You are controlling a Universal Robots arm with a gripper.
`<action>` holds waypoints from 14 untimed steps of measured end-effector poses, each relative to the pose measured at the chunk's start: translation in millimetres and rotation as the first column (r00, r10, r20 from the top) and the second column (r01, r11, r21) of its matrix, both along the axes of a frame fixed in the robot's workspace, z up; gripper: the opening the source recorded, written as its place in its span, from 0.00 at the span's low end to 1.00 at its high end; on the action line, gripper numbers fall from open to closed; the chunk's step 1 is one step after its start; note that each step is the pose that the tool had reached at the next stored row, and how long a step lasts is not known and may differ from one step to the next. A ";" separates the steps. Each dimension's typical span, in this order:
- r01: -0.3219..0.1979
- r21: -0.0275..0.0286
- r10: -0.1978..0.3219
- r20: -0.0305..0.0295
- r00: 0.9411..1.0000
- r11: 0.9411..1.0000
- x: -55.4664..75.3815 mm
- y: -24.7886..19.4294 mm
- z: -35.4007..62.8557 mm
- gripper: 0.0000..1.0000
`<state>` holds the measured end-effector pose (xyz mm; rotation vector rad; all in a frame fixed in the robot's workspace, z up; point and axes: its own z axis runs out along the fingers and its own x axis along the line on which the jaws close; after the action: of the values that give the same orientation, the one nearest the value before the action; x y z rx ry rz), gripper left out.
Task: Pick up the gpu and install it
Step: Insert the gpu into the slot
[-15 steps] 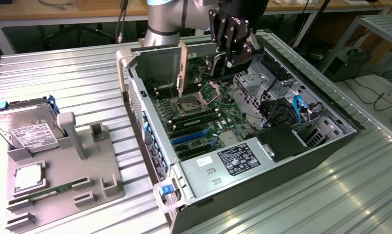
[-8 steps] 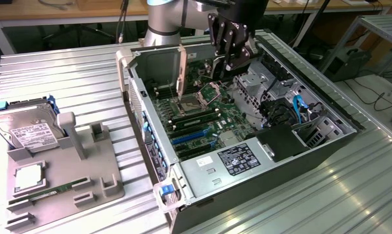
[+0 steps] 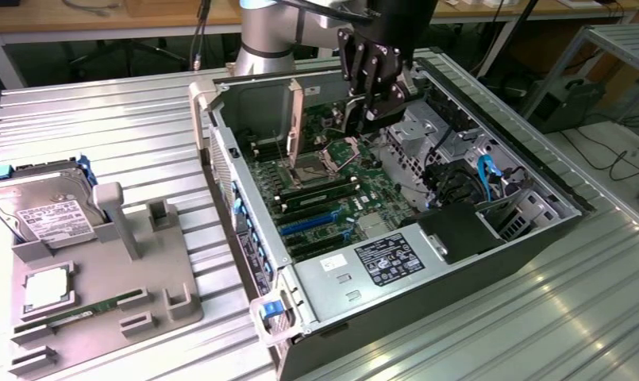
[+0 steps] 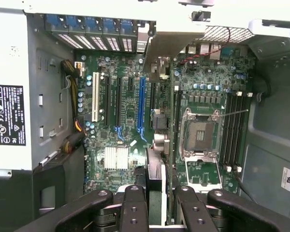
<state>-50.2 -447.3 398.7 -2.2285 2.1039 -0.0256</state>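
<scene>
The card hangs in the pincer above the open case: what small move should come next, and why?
Probably a slow, straight lowering. The pincer grips the gpu by its top edge, the card stands upright over the motherboard, edge-on beside the blue slot in the wrist view, not yet seated.

I see the gpu (image 3: 294,119) in the exterior view, its bracket pale (image 4: 168,46). The motherboard (image 3: 330,186) is dark green, with blue expansion slots (image 3: 309,224); one slot (image 4: 94,97) is white. The power supply (image 3: 372,266) is pale grey with a black label (image 3: 387,259). The gripper (image 3: 363,107) is black. On the exterior view's left, the hard drive (image 3: 44,208) is silver with a white label.
</scene>
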 end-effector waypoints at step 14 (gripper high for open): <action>-0.004 0.000 0.004 0.000 1.000 1.000 0.0 0.0 -9.4 0.27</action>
<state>-50.2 -447.3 389.3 -2.2326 2.0991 -0.0260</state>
